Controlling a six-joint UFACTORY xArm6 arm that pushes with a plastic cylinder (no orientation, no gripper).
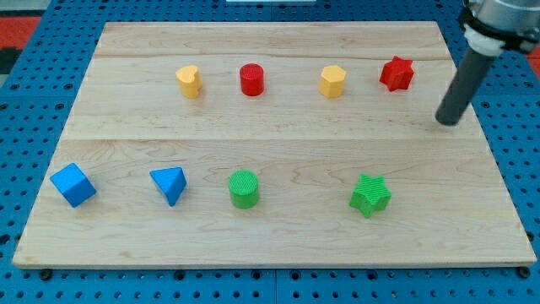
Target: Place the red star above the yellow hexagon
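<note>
The red star [396, 73] lies near the view's top right of the wooden board [278, 228]. The yellow hexagon [333, 81] sits just left of it, slightly lower. My tip [450, 123] rests on the board to the right of the red star and a little below it, apart from it by about a block's width. The dark rod rises from the tip toward the view's top right corner.
A yellow heart-like block [189, 81] and a red cylinder [251, 79] share the top row. Along the bottom row lie a blue cube [73, 185], a blue triangle [170, 184], a green cylinder [245, 188] and a green star [370, 195].
</note>
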